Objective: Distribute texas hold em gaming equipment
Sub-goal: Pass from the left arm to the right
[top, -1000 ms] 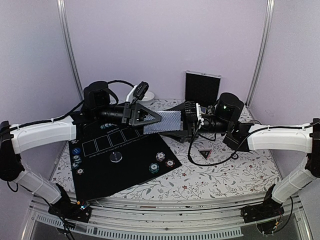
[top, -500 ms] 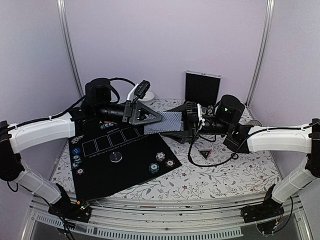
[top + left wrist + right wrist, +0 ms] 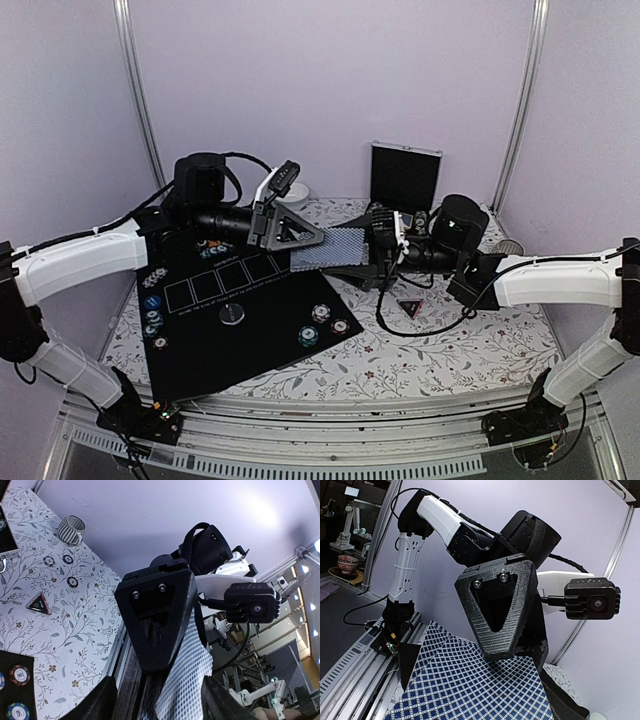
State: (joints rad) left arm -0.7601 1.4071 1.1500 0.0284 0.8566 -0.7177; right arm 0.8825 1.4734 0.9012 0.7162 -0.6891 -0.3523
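From above, the left end effector (image 3: 308, 240) and the right end effector (image 3: 373, 247) face each other over the far middle of the bench (image 3: 440, 350). A blue-checked playing card (image 3: 335, 248) hangs level between them, clear of the surface. A black mat (image 3: 260, 350) lies beneath. On it, the round grey button (image 3: 232, 314) sits near the middle, three poker chips (image 3: 320, 313) lie toward the mat's right corner, and more chips line its left edge. The black-red triangular marker (image 3: 410, 307) lies on the bench just right of the mat. A silver-edged case (image 3: 405, 175) stands upright at the far edge.

In the left wrist view, the left arm's own fingers (image 3: 102, 700) stand wide apart, one on each side of the card with a gap to it, so this end effector is released.

In the right wrist view, the card spans the whole space between the right arm's own fingers (image 3: 410, 660). Its side edges lie against them, so the right end effector is grasping the card.
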